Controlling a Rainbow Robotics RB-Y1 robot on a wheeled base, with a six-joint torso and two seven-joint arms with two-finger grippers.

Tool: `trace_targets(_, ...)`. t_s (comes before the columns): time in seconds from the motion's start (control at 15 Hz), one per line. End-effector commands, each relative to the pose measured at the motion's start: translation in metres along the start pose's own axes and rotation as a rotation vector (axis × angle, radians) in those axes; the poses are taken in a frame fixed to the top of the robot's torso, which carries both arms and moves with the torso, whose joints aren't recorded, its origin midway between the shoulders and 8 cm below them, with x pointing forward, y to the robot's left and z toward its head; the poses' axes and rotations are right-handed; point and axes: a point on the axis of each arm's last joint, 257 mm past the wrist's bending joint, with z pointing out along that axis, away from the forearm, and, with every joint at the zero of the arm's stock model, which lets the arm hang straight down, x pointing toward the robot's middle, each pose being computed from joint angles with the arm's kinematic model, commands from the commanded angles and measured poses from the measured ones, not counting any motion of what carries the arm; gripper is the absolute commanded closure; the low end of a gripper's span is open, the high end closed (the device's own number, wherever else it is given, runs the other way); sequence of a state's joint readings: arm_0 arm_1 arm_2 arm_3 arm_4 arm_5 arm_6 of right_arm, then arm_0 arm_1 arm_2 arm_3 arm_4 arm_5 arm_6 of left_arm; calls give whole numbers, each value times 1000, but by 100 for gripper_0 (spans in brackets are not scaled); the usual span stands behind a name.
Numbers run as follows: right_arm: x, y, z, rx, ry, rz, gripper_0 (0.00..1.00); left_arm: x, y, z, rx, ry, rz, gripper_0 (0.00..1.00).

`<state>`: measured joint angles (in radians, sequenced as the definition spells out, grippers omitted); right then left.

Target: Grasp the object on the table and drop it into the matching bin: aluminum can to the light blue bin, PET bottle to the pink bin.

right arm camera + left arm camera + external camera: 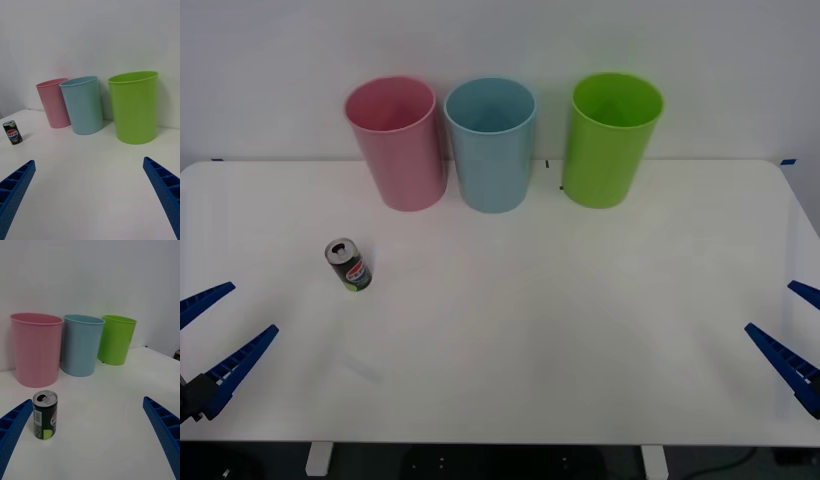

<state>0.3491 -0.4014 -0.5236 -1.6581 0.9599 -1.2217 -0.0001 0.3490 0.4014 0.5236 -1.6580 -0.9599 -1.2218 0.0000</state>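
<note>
While the aluminum can [349, 264] stands upright on the table [580, 330] ahead of the wide-open left gripper [215, 335], far nearer it than the wide-open right gripper [792, 335], the pink bin [396, 140] and light blue bin [491, 142] look empty. From the right wrist, the can sits well away to one side. From the left wrist, it stands by one finger [13, 427], short of the bins.
</note>
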Motion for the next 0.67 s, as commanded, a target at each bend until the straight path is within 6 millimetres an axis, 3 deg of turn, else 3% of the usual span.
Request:
trace_targets(0.07, 0, 0, 0, 0, 0, 0, 0, 0, 0, 0, 0, 0, 0, 0)
trace_targets(0.13, 0, 0, 0, 0, 0, 0, 0, 13, 3, -10, -31, 25, -22, 0)
trace_targets(0.33, 0, 0, 0, 0, 0, 0, 0, 7, 1, -13, -29, 36, -8, 0)
trace_targets(0.67, 0, 0, 0, 0, 0, 0, 0, 18, 8, -27, -80, 66, -23, 0)
